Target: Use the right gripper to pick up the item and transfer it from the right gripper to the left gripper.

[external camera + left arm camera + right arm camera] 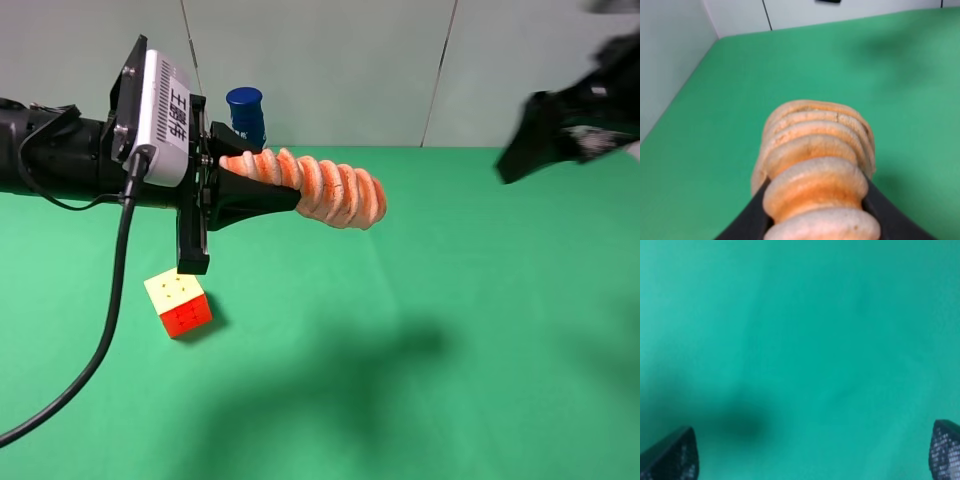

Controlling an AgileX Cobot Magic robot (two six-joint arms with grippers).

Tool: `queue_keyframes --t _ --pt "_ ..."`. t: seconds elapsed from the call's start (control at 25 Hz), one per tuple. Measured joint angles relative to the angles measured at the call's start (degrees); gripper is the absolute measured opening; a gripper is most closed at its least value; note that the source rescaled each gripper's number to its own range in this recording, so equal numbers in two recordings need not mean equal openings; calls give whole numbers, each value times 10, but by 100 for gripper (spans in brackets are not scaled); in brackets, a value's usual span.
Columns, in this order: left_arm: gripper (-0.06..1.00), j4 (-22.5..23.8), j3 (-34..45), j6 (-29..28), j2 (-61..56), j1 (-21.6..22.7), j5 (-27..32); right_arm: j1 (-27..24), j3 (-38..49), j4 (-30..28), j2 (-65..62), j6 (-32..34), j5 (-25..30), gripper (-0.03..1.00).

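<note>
The item [325,188], an orange-pink ribbed roll, hangs in the air above the green table, held at its left end by my left gripper [262,182]. The roll sticks out to the right past the black fingers [250,196]. In the left wrist view the item [815,170] fills the middle, pinched between two black fingers [742,227]. My right gripper [520,150] is at the upper right, apart from the item, blurred. In the right wrist view its two fingertips [670,457] stand wide apart with only green table between them.
A yellow-red puzzle cube [178,302] lies on the green table [400,350] below the left gripper. A blue-capped bottle [245,115] stands behind the left gripper at the back. A black cable [100,340] trails from the left arm.
</note>
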Motion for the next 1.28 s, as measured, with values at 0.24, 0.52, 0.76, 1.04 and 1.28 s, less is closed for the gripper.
queue_keyframes --t 0.24,0.52,0.76,1.04,1.28 --pt "6 0 0 -1 0 0 0 -68 89 -6 -158 76 -75 100" --pt "6 0 0 -19 0 0 0 -71 169 -50 -339 171 -101 100" --pt "4 0 0 -30 0 0 0 -71 237 -65 -496 177 -88 100" --pt "4 0 0 -31 0 0 0 -71 273 -67 -642 179 2 100" --pt "4 0 0 -31 0 0 -1 -71 274 -75 -699 175 52 100"
